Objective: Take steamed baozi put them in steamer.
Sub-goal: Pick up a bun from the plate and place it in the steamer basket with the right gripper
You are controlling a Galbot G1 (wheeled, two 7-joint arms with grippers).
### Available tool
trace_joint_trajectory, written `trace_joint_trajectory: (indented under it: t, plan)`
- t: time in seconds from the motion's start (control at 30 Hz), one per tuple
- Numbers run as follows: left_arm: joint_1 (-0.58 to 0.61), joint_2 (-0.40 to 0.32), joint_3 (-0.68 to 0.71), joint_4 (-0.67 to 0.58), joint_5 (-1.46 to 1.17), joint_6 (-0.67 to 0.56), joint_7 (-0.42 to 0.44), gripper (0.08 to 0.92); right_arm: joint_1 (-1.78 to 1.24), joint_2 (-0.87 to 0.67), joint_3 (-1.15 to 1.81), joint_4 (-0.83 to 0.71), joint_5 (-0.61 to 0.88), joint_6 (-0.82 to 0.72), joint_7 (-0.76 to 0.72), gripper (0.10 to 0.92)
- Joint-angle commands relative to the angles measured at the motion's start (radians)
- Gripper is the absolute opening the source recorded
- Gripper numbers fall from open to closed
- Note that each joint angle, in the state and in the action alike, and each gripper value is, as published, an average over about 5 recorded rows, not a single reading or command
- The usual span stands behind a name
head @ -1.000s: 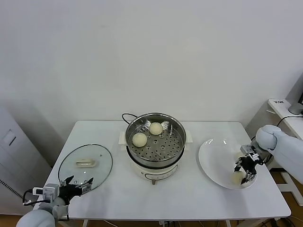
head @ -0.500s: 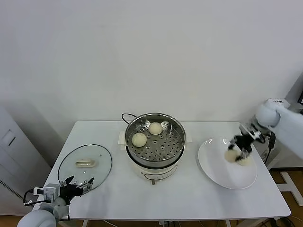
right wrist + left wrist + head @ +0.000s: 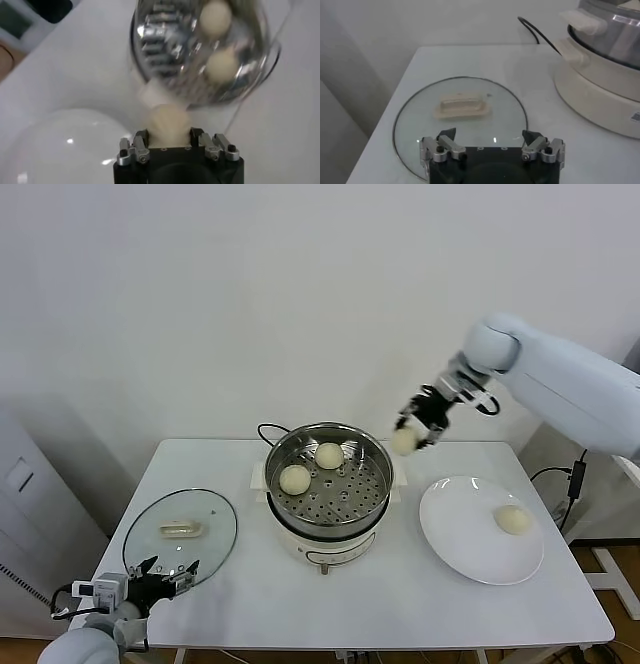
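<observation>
My right gripper (image 3: 412,431) is up in the air just right of the steamer's rim, shut on a cream-white baozi (image 3: 403,441); its wrist view shows that baozi (image 3: 167,122) between the fingers above the steamer (image 3: 200,50). The shiny steel steamer (image 3: 345,506) on its white cooker base holds two baozi (image 3: 295,479) (image 3: 329,455). One more baozi (image 3: 513,520) lies on the white plate (image 3: 460,534) at the right. My left gripper (image 3: 165,576) rests open at the table's front left corner, near the glass lid (image 3: 460,112).
The flat glass lid (image 3: 180,534) lies on the table left of the steamer. A black cord (image 3: 268,429) runs behind the cooker. The white table's front edge (image 3: 400,639) is close below the cooker.
My right gripper lifted a baozi off the plate and carried it up and left to the steamer's right rim. One baozi stays on the plate. The left arm has not moved.
</observation>
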Motion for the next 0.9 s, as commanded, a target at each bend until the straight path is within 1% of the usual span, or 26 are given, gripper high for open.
trace_joint_trajectory:
  t: [0.03, 0.27, 0.57, 0.9]
  plan:
    - [0.000, -0.001, -0.001, 0.001, -0.001, -0.002, 0.001, 0.823, 0.031, 0.221, 0.011, 0.037, -0.067, 0.256, 0.033, 0.518]
    - [-0.002, -0.003, -0.001, 0.001, -0.001, -0.003, 0.001, 0.823, -0.019, 0.248, -0.016, 0.133, -0.141, 0.305, 0.029, 0.518]
    - [0.001, -0.001, -0.005, 0.002, -0.002, -0.006, 0.002, 0.823, -0.103, 0.226, -0.018, 0.203, -0.238, 0.335, 0.013, 0.525]
    - [0.002, 0.000, -0.003, 0.003, -0.002, -0.006, 0.002, 0.823, -0.186, 0.226, -0.012, 0.209, -0.315, 0.337, 0.005, 0.524]
